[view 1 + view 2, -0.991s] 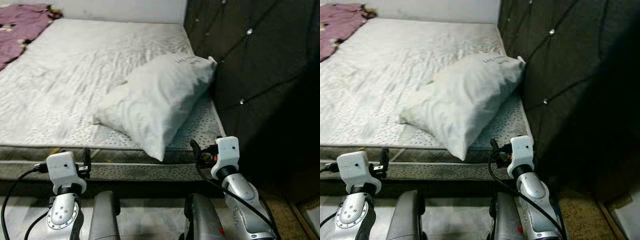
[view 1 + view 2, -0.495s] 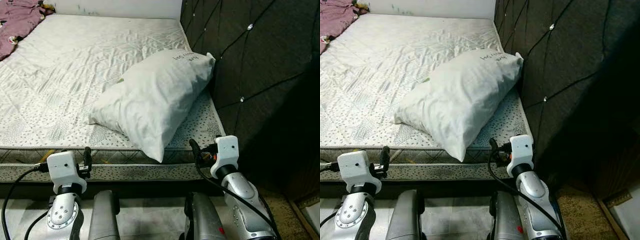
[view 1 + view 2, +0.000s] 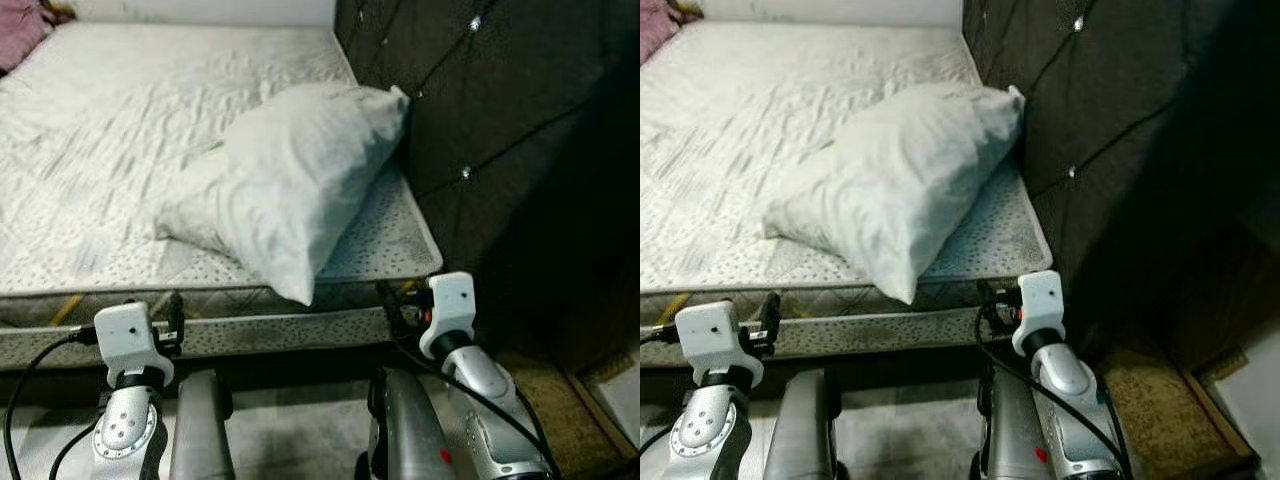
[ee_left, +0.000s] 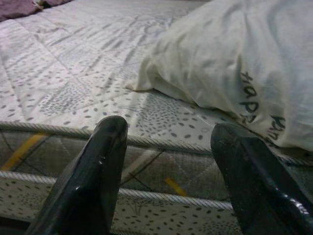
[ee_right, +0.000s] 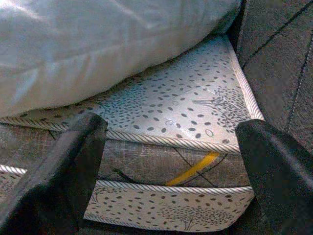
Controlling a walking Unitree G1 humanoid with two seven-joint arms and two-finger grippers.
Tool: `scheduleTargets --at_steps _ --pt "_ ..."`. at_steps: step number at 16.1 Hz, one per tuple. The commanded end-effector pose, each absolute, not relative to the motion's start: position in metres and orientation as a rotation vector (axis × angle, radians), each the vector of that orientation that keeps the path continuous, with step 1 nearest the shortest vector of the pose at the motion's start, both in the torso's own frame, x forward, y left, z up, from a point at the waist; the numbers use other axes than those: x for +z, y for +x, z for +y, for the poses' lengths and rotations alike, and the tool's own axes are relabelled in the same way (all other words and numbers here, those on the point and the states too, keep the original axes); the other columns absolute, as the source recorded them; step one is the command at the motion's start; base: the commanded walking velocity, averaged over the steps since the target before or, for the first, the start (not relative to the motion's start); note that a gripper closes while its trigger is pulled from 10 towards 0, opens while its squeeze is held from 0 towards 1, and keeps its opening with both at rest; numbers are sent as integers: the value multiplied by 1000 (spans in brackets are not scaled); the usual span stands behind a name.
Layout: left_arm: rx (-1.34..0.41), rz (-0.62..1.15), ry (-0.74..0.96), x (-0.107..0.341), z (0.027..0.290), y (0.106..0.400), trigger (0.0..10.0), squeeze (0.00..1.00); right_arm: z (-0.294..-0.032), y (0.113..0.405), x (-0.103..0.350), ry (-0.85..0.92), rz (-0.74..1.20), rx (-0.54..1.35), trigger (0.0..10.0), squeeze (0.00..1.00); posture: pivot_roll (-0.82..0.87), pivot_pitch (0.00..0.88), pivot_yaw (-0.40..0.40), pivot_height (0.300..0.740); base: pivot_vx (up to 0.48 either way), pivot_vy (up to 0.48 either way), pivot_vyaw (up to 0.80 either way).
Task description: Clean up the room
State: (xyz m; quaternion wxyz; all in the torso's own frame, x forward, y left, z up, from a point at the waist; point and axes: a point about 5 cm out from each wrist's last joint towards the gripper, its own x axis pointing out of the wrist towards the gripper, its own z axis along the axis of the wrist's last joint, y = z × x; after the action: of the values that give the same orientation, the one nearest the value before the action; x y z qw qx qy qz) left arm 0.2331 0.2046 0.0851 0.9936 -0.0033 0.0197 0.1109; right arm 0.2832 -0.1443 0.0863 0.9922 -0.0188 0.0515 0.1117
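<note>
Fingers of both grippers apart, gripping nothing. Left eye view: left gripper low by mattress front edge, right gripper near its front corner by dark tufted headboard. White pillow lies tilted on mattress, top end against headboard, lower corner hanging over front edge. Left wrist view: fingers spread, facing mattress side, pillow w/ printed lettering beyond. Right wrist view: fingers wide, mattress corner between, pillow above.
</note>
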Motion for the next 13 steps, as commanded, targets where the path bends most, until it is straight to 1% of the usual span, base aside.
scheduleTargets --at_steps 1,9,10,13 --pt "206 21 -9 89 202 235 10000 0 -145 284 88 -31 104 229 10000 0 -16 90 -44 484 431 0 0" --pt "195 22 -15 89 201 235 10000 0 -143 285 88 -34 101 255 10000 0 -16 89 -45 484 435 0 0" --pt "202 36 -20 87 201 236 10000 0 -142 285 88 -49 95 268 10000 0 -15 88 -45 484 0 0 0" --pt "207 39 -18 86 202 237 10000 0 -142 285 88 -45 92 268 10000 0 -13 86 -44 484 0 0 733"
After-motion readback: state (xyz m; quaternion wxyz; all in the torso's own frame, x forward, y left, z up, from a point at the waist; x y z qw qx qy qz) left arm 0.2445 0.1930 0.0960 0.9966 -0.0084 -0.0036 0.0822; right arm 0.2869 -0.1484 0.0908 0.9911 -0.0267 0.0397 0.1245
